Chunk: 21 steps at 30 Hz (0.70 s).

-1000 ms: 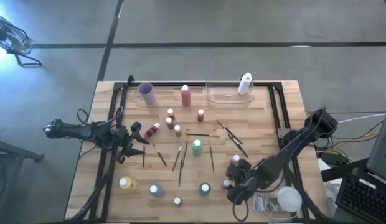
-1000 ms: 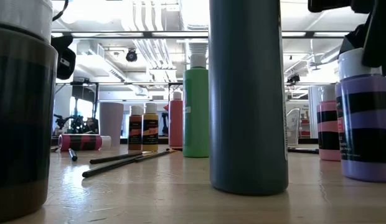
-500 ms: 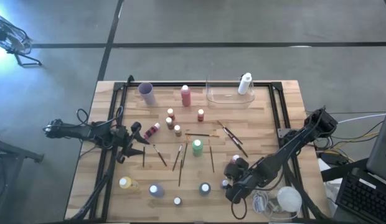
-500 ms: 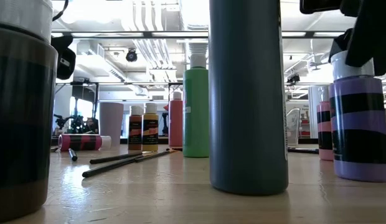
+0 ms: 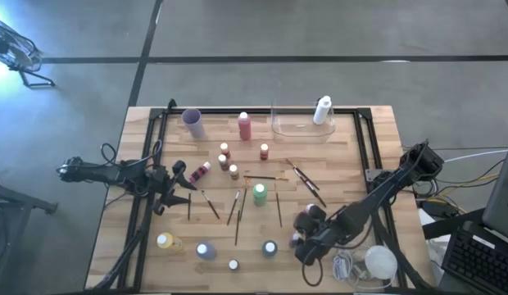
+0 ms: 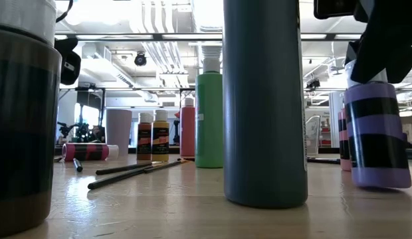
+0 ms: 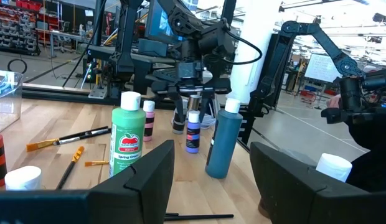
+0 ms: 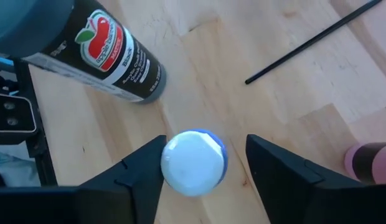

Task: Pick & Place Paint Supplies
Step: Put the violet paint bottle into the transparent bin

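A purple bottle with a white cap [image 8: 193, 163] stands near the table's front right [image 5: 297, 240]. My right gripper [image 8: 205, 155] reaches down over it, open, one finger on each side of the cap. In the low view its dark fingers [image 6: 385, 46] cover the top of the purple bottle [image 6: 371, 133]. At the table's left edge my left gripper [image 7: 211, 180] waits, open and with nothing between its fingers [image 5: 179, 182]. A green bottle [image 5: 260, 194], a pink bottle [image 5: 310, 211] and thin paintbrushes [image 5: 238, 209] are on the wood. My right gripper comes at the purple bottle from above, slanting down. One fingertip [image 8: 154, 155] lies against the side of the white cap [image 8: 171, 163]; a strip of table shows between the cap and the other finger [image 8: 261, 155]. The bottle's base [image 6: 375, 182] is on the table and it leans a little.
A black bottle [image 8: 112, 56] and a teal bottle [image 6: 264, 99] stand close by on the left. A white lump with a cord [image 5: 377, 264] lies at the front right corner. A clear tray [image 5: 301, 127] and a purple cup [image 5: 192, 123] stand at the far edge.
My right gripper has shifted a little toward the table's left. The purple bottle under it has slid the same way along the table and now leans slightly instead of standing straight.
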Each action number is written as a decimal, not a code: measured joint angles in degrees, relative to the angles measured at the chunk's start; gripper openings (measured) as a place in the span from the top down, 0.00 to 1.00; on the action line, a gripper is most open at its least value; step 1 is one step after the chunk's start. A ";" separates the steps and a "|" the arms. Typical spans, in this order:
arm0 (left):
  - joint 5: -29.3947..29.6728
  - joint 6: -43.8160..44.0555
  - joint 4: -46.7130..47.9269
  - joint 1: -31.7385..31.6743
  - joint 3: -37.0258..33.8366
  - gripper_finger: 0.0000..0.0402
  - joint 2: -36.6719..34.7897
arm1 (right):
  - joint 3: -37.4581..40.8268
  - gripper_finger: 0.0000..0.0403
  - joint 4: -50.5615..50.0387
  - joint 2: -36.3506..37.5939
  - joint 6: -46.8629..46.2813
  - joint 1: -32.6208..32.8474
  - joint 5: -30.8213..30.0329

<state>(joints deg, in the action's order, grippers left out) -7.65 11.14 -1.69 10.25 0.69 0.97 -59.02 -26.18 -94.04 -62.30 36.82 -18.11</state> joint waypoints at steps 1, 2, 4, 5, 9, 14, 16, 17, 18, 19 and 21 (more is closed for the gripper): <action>0.01 0.01 0.01 0.00 0.00 0.46 -0.01 | 0.00 0.52 0.01 0.00 0.00 -0.03 0.00; 0.01 0.00 0.01 0.00 0.00 0.46 0.00 | 0.00 0.54 0.01 0.00 0.00 -0.11 -0.01; 0.01 0.00 0.01 0.01 0.00 0.46 0.00 | 0.00 0.60 0.06 0.00 -0.03 -0.13 0.20; 0.01 0.00 -0.01 -0.01 0.00 0.46 -0.02 | 0.00 0.63 0.10 0.00 -0.02 -0.13 0.26; 0.01 0.00 -0.01 0.01 0.00 0.46 -0.02 | -0.82 0.72 -0.33 0.00 1.25 -0.17 1.96; 0.01 0.00 0.00 0.00 0.00 0.46 -0.01 | -2.32 0.72 -0.50 0.02 3.12 -0.11 2.30; 0.00 0.00 -0.01 -0.01 0.00 0.46 0.00 | -2.89 0.72 -0.67 0.02 4.11 -0.19 2.16; 0.00 0.00 0.00 -0.01 0.00 0.46 -0.02 | -3.26 0.71 -0.64 0.02 4.71 -0.35 2.05; 0.01 0.00 -0.01 0.00 0.00 0.46 0.00 | -3.66 0.70 -0.65 0.03 5.50 -0.58 1.87; 0.01 0.00 0.00 0.00 0.00 0.46 -0.02 | -4.18 0.69 -0.86 0.05 6.37 -0.92 1.70; 0.01 0.00 0.01 0.00 0.00 0.46 -0.01 | -5.92 0.69 -3.05 0.07 8.86 -1.99 1.68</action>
<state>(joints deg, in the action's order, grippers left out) -7.65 11.14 -1.68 10.25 0.69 0.97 -64.94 -29.23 -93.97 -53.44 34.82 -16.42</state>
